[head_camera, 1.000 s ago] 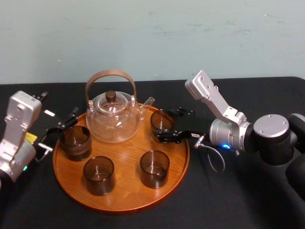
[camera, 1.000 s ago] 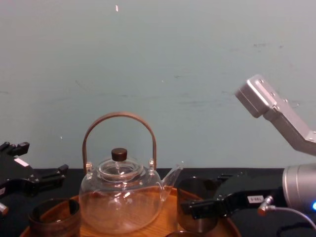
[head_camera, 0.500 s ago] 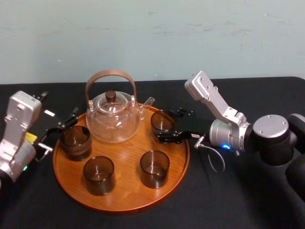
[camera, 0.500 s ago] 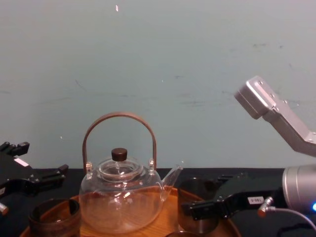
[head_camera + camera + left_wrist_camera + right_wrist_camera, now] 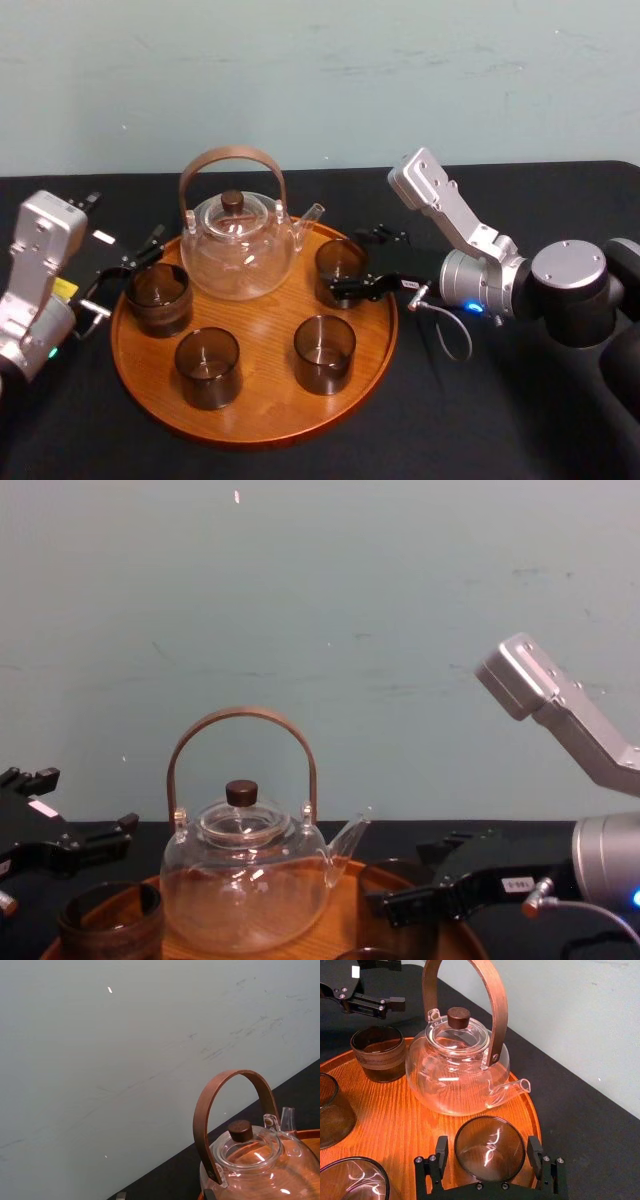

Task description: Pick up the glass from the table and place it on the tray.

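A dark smoked glass [image 5: 340, 262] stands on the round wooden tray [image 5: 260, 412], at its right side beside the clear teapot's spout. My right gripper [image 5: 352, 264] is open around this glass; in the right wrist view the two black fingers [image 5: 441, 1154] flank the glass [image 5: 490, 1152] closely. In the chest view the right gripper [image 5: 415, 878] sits low at the tray's right rim. My left gripper [image 5: 125, 272] is open at the tray's left edge, close to another glass [image 5: 157, 297], holding nothing.
The glass teapot [image 5: 238, 250] with a wooden handle stands at the back of the tray, just left of the released glass. Two more dark glasses [image 5: 207, 367] [image 5: 324, 352] stand at the tray's front. Black table [image 5: 500, 410] surrounds the tray.
The right gripper has released the glass onto the tray's right side. The left arm has stayed still.
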`<action>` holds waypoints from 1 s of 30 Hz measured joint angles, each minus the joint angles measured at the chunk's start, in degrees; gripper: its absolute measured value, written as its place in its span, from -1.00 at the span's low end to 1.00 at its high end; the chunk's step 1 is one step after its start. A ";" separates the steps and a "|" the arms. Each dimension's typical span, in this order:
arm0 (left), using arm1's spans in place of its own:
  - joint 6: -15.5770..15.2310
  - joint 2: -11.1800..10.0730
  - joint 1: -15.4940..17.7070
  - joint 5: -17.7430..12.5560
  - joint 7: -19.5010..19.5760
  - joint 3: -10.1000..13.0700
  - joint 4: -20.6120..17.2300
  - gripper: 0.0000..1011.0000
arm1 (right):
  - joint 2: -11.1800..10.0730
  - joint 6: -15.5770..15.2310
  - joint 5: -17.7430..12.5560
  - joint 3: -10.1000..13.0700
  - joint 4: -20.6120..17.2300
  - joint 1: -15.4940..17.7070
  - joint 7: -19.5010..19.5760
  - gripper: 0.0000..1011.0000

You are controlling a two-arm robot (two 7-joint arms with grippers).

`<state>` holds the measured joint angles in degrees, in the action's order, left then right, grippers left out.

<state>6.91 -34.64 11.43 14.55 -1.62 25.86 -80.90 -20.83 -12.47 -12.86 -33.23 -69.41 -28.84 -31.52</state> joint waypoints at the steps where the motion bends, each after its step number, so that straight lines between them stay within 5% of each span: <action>1: 0.00 0.00 0.00 0.00 0.00 0.00 0.00 0.98 | 0.00 0.01 -0.01 0.00 0.00 0.00 -0.01 0.98; 30: 0.00 0.00 0.00 0.00 0.00 0.00 0.00 0.98 | -0.74 -0.03 -0.96 0.72 -1.03 0.56 -0.64 0.98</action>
<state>6.91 -34.65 11.43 14.55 -1.62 25.86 -80.90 -21.56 -12.50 -13.82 -32.51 -70.44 -28.28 -32.16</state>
